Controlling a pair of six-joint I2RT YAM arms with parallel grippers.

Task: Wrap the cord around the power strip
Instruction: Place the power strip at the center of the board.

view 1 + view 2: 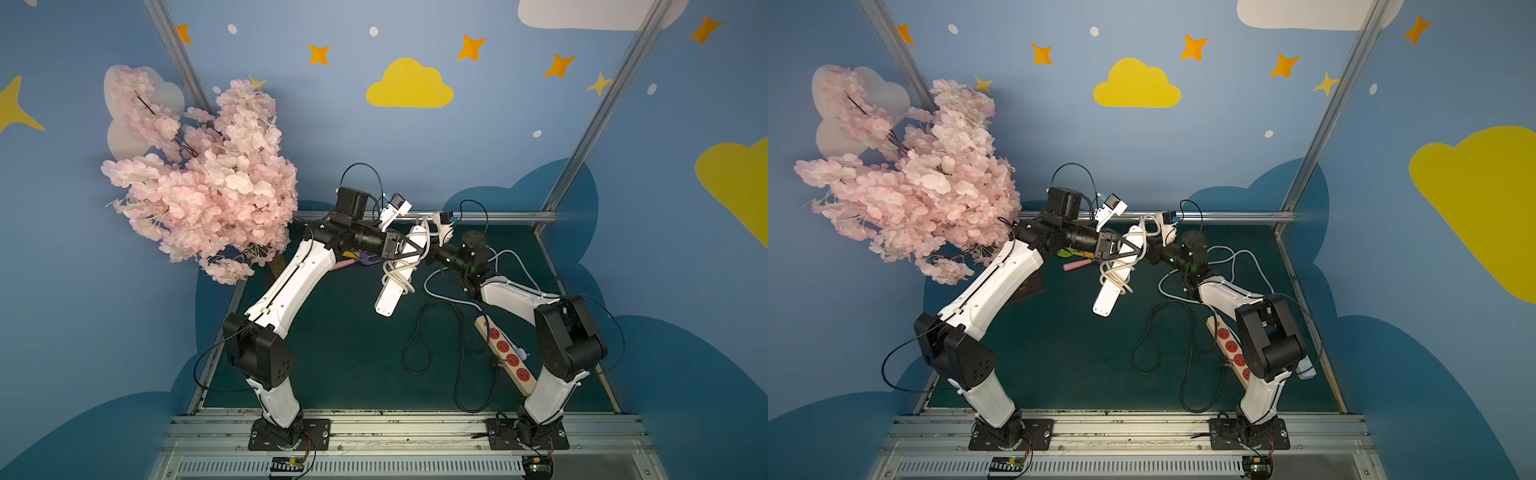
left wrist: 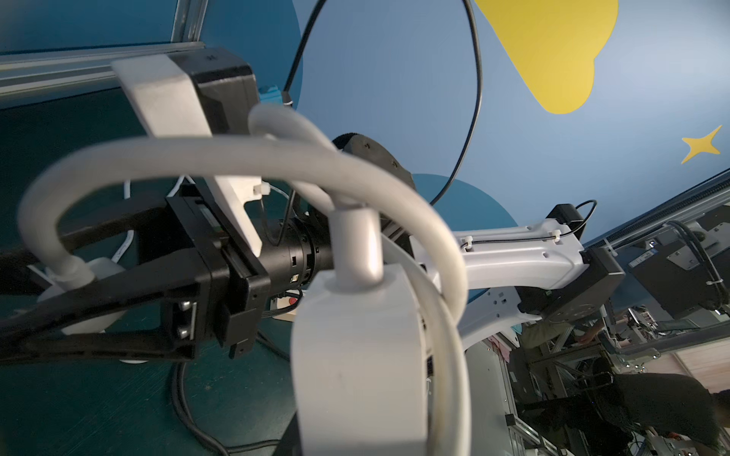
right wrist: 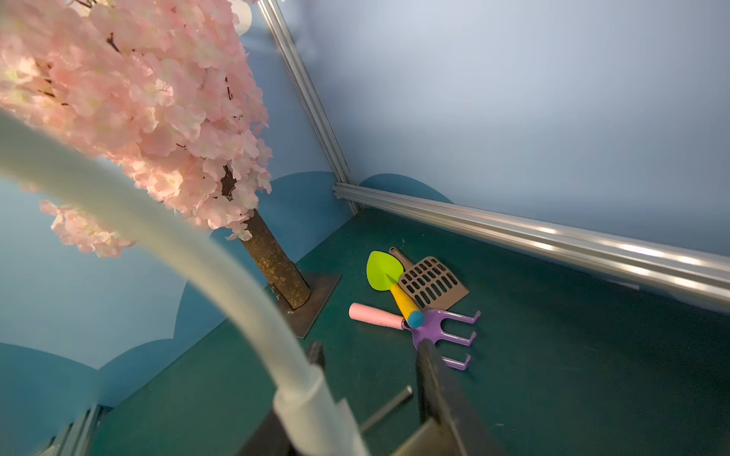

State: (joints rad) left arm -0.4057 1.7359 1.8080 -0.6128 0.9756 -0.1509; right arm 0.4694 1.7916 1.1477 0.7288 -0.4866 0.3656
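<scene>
The white power strip (image 1: 388,299) hangs tilted above the green mat, and my left gripper (image 1: 409,249) is shut on it near its upper end. Several turns of white cord (image 1: 399,274) lie around the strip. More cord (image 2: 237,154) arches over the strip's cord end (image 2: 355,355). That free length (image 3: 158,237) ends in the white plug (image 3: 316,414), which sits between the fingers of my right gripper (image 3: 371,351). The plug lies against one finger, with a narrow gap to the other. I cannot tell whether the jaws press on it.
A beige strip with red sockets (image 1: 507,357) and its looping black cord (image 1: 419,345) lie on the mat by the right arm. Toy garden tools (image 3: 418,300) lie near the tree trunk (image 3: 276,268). Pink blossoms (image 1: 199,178) overhang the back left. A metal rail (image 1: 478,216) bounds the back.
</scene>
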